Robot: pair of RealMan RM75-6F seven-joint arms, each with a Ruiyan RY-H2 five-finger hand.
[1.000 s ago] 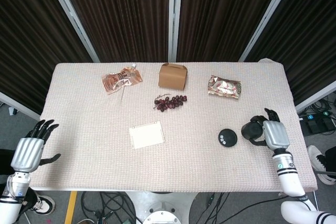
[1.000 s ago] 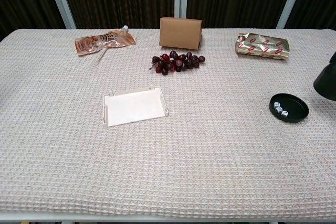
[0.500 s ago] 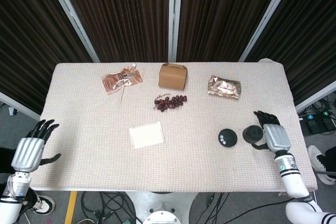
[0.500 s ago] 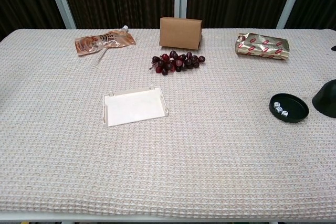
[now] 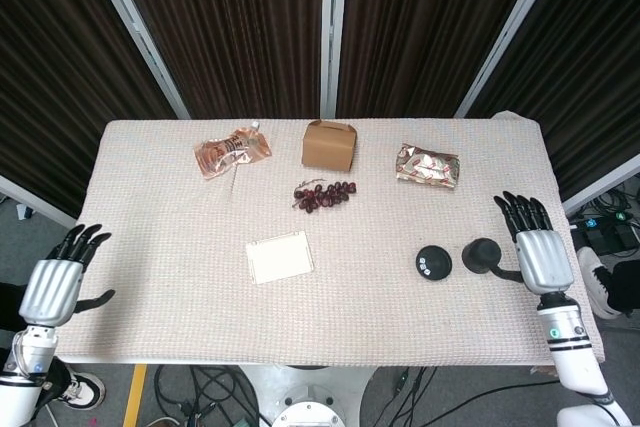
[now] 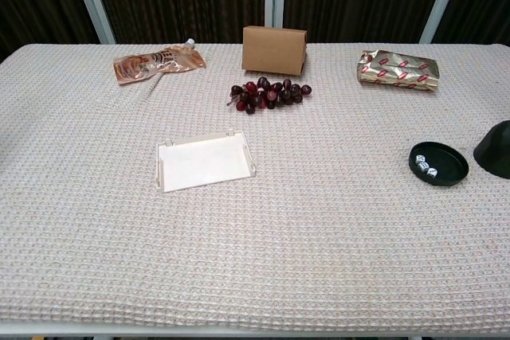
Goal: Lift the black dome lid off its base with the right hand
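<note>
The black dome lid [image 5: 482,255] stands on the table cloth just right of its round black base [image 5: 434,263]. In the chest view the lid [image 6: 495,151] shows at the right edge, and the base [image 6: 438,164] holds small white dice. My right hand [image 5: 534,251] is right of the lid, open with fingers spread, its thumb close to the lid but holding nothing. My left hand [image 5: 58,282] hangs open off the table's left front corner. Neither hand shows in the chest view.
A white tray [image 5: 279,257] lies mid-table. Dark grapes [image 5: 323,194], a brown box [image 5: 329,145], an orange pouch [image 5: 231,153] and a gold snack packet [image 5: 428,165] sit along the back. The table's right edge [image 5: 570,247] runs beside my right hand.
My right hand lowered the lid onto the cloth beside the base, let go of it, and rose with fingers spread. The left hand stayed still.
</note>
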